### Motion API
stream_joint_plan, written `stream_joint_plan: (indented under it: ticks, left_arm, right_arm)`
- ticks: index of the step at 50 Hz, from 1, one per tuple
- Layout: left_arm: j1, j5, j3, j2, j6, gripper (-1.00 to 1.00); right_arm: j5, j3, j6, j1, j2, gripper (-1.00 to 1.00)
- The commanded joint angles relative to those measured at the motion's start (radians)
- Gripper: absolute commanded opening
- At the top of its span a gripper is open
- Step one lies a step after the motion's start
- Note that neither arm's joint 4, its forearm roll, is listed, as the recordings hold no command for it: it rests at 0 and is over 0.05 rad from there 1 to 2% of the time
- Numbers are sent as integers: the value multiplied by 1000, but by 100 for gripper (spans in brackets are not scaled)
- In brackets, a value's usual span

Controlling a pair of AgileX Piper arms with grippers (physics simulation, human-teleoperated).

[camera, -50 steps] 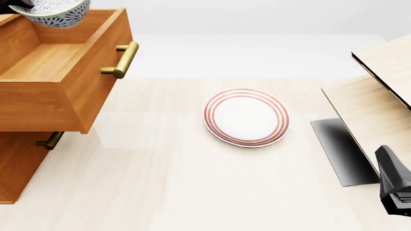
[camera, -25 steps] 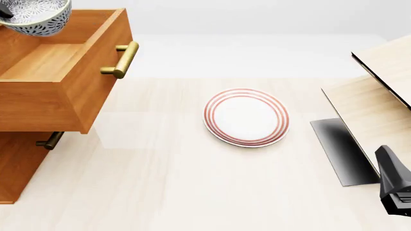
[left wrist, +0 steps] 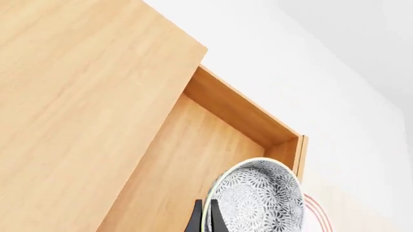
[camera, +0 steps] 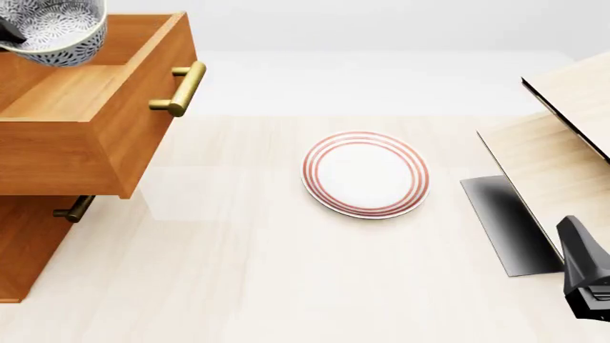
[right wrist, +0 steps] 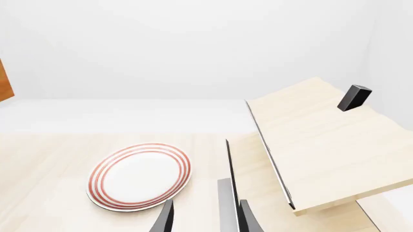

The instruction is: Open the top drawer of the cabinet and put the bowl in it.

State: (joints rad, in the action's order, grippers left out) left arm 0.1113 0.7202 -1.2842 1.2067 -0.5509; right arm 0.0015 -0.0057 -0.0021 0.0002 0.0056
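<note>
One bowl (left wrist: 258, 200) rim-pinched in left claw (left wrist: 204, 217), above top drawer (camera: 91, 93)

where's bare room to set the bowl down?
Top drawer floor is bare wood under the bowl, which the left gripper holds. Tabletop between cabinet and plate is bare too. Crowded right: pale wood structure.

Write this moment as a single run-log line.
top drawer: open | bowl: tilted above it, held by left gripper | right gripper: open, idle | plate: on table
</note>
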Motion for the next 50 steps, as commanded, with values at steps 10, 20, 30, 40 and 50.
stream_joint_plan:
  ticks: [10,20,30,40,50]
  left_arm:
    - [4,-70,13,76,-4,-100]
    - [3,-80,-17,119,-14,-100]
    - [4,-119,15,138,-38,-100]
    - [10,-132,11,162,-39,-100]
    - [15,-143,17,176,-39,-100]
  right_arm:
    - [-1,1,0,0,0,100]
    - [-1,1,0,0,0,100]
    - [-1,1,0,0,0,100]
    - [-1,1,0,0,0,100]
    - [-1,1,0,0,0,100]
